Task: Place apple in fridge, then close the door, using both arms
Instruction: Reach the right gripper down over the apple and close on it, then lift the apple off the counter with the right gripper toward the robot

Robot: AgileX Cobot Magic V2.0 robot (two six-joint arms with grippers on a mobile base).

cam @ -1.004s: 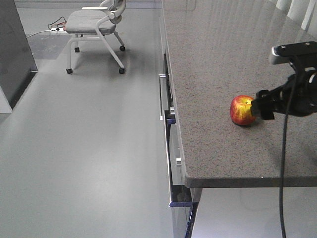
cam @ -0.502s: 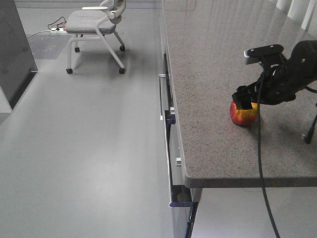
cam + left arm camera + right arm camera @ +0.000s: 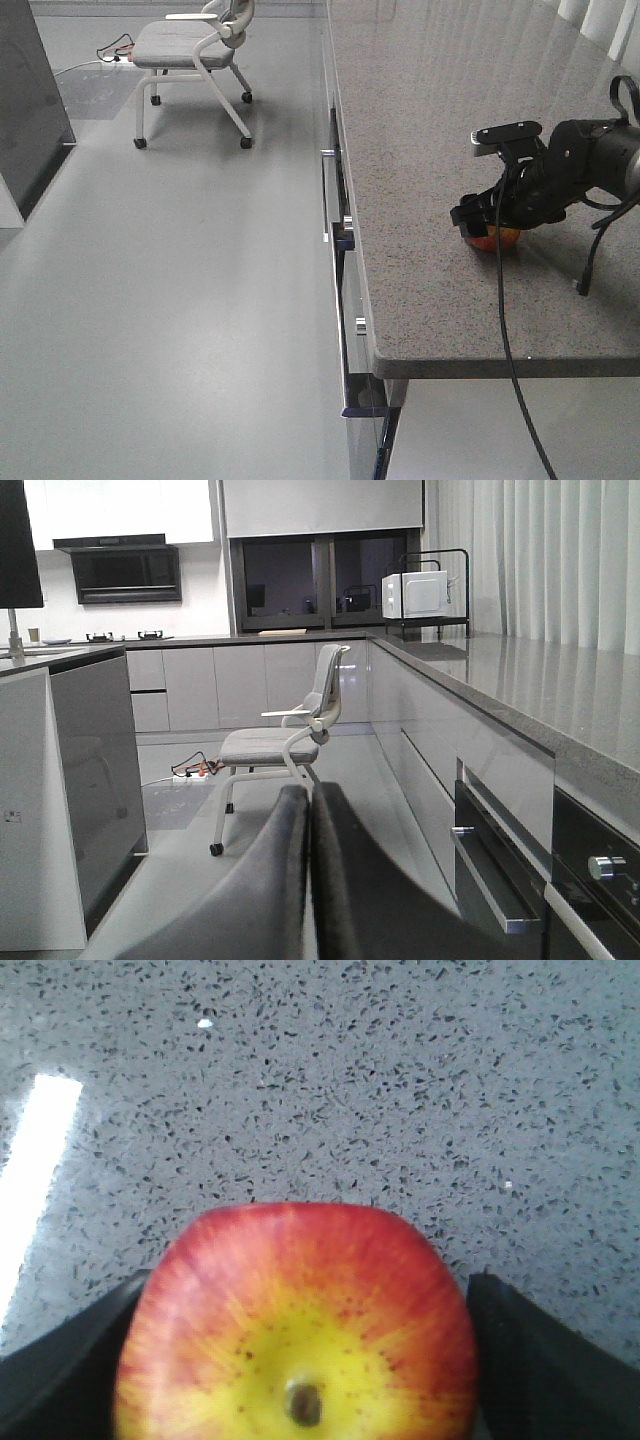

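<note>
Right gripper (image 3: 487, 222) has lowered, straddling the apple (image 3: 298, 1325).

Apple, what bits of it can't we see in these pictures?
Front view: most of the apple is hidden under the right arm's black jaws; only a red sliver shows.
Right wrist view: the bottom edge cuts off the apple's near part; its underside on the counter is hidden.
Both views: whether the jaws squeeze the apple or just flank it cannot be told.
Left wrist view: no apple in sight.
</note>
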